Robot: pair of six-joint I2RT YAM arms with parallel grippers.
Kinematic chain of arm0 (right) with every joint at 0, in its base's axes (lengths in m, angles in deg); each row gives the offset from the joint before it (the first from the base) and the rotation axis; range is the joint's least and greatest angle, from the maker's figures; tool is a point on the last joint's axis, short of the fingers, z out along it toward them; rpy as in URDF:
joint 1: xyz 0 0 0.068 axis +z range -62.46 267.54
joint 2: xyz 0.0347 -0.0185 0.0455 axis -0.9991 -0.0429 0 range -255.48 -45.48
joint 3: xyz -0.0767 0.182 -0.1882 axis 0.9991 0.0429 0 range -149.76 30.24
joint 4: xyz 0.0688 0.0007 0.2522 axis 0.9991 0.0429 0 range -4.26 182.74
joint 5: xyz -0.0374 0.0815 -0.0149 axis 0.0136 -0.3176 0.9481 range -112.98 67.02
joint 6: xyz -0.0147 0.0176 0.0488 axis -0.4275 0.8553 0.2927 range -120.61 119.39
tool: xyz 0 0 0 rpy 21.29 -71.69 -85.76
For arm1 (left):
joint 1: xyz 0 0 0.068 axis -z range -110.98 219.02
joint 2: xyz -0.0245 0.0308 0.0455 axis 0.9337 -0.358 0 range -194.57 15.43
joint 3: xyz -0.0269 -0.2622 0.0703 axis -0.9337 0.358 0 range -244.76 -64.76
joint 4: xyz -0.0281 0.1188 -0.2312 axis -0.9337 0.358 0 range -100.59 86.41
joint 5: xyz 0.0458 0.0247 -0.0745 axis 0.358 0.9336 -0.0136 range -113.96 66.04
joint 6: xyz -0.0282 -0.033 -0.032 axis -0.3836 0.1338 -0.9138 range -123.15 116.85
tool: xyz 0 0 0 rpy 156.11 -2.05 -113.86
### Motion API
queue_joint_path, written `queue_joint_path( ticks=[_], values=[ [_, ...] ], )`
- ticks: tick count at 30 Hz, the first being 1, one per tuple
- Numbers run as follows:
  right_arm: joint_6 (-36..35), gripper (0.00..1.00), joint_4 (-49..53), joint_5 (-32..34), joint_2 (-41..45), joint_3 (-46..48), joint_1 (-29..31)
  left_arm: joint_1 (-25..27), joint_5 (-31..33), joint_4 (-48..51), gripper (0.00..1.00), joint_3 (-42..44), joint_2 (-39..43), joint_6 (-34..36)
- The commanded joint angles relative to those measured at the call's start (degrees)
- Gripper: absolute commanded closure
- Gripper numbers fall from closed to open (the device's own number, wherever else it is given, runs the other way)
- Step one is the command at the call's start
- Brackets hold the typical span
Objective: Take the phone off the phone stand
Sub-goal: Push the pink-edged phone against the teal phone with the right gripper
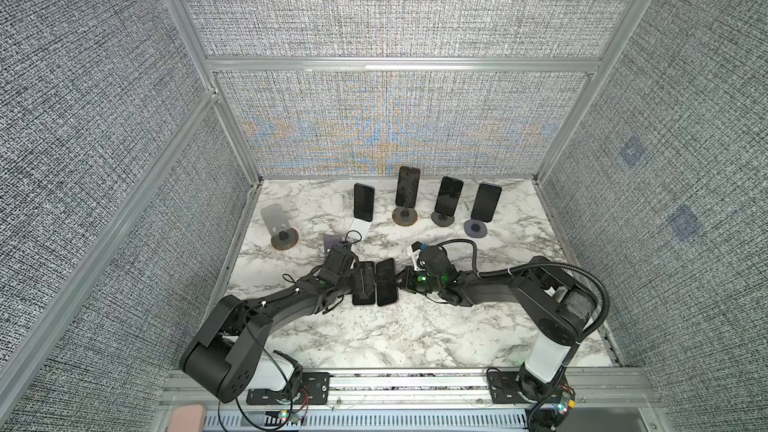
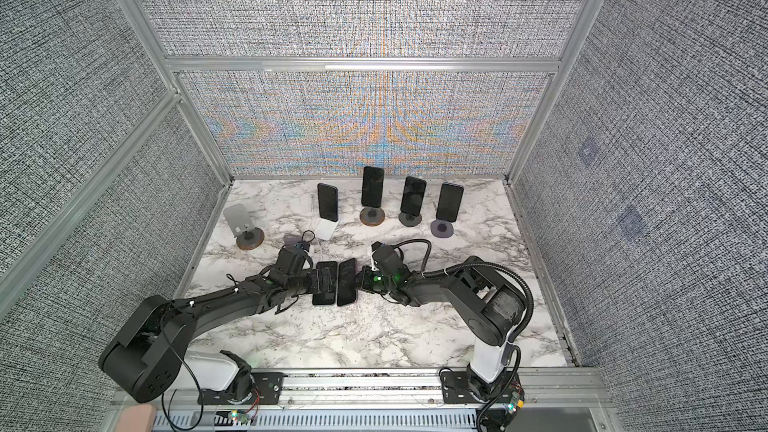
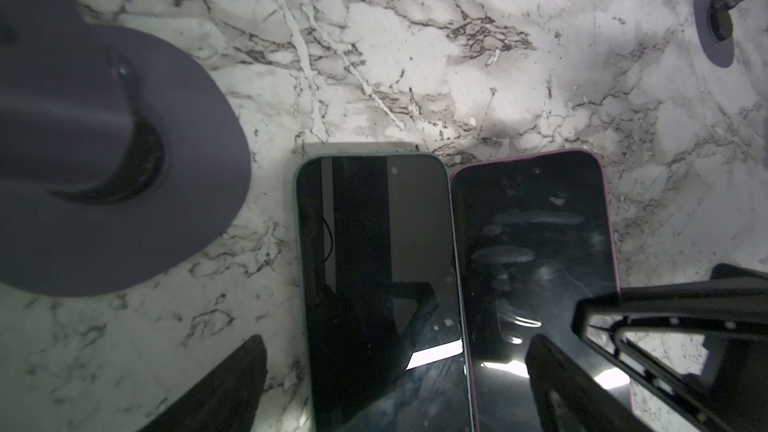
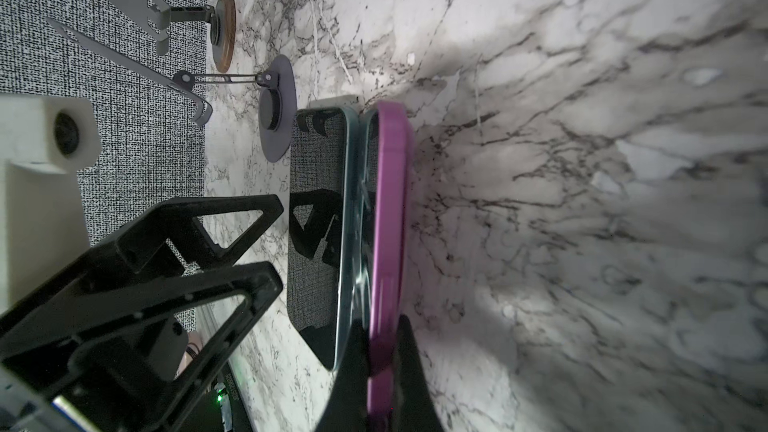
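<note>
The right claw (image 4: 381, 326) is clenching the pink-cased phone (image 4: 388, 209) by the edge facing away from the teal-cased phone (image 3: 374, 263). It is lying off any stand, touching that phone on the tabletop (image 1: 415, 334). Pushing sideways risks riding it over the teal-cased phone — or shoving both against the released left claw (image 1: 365, 282) hovering above it.
</note>
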Motion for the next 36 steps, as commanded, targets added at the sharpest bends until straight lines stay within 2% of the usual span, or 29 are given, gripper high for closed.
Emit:
queue_joint_path(
  ticks=[1, 14, 18, 24, 36],
  values=[
    [-1.37, 1.00, 4.67, 5.23, -0.87, 0.56, 0.13, 0.01, 0.20, -0.99, 0.01, -0.31, -0.14, 0.39],
    [-2.18, 1.00, 5.02, 6.17, -1.24, 0.34, 0.13, -0.03, 0.40, 0.29, 0.02, -0.70, 0.29, 0.56],
    [-1.77, 0.87, 4.46, 5.79, -2.07, 0.31, 0.13, -0.04, 0.09, 0.27, 0.02, -0.77, -0.05, 0.56],
    [-1.77, 0.81, 4.53, 5.86, -2.18, 0.31, 0.14, 0.00, 0.27, 0.19, 0.02, -0.61, -0.45, -0.22],
    [-1.20, 0.77, 3.66, 5.64, -3.23, -0.30, 0.22, -0.09, 0.00, 0.77, 0.02, -1.14, -0.19, -0.22]
  ],
)
